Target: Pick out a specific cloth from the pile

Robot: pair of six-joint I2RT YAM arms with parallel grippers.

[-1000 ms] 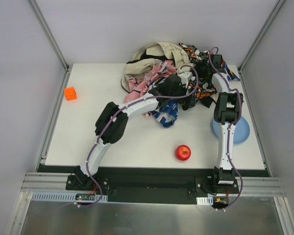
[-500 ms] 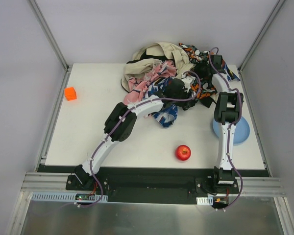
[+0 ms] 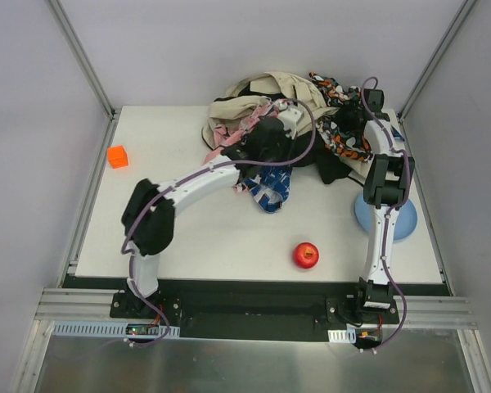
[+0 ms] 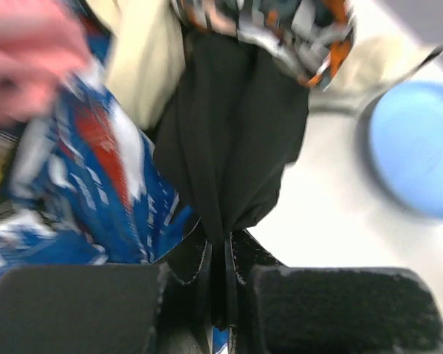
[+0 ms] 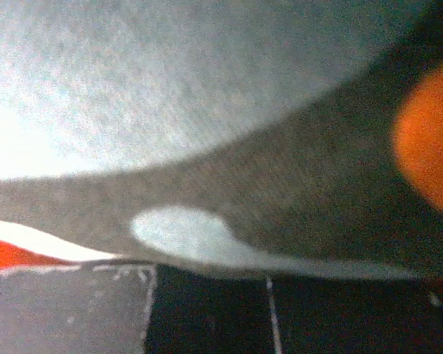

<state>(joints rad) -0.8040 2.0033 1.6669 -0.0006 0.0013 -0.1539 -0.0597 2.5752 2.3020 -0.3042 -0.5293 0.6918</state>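
One fold of soft, light, limp cloth (image 4: 229, 140) sits clamped in left gripper (image 4: 223, 273), bottom centre; right gripper (image 3: 352, 119): grip cannot be told.

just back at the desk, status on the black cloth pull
Left gripper shut on black cloth. Right gripper pressed into the pile, state unclear. Blotch-patterned cloth drapes over the black cloth's far end.
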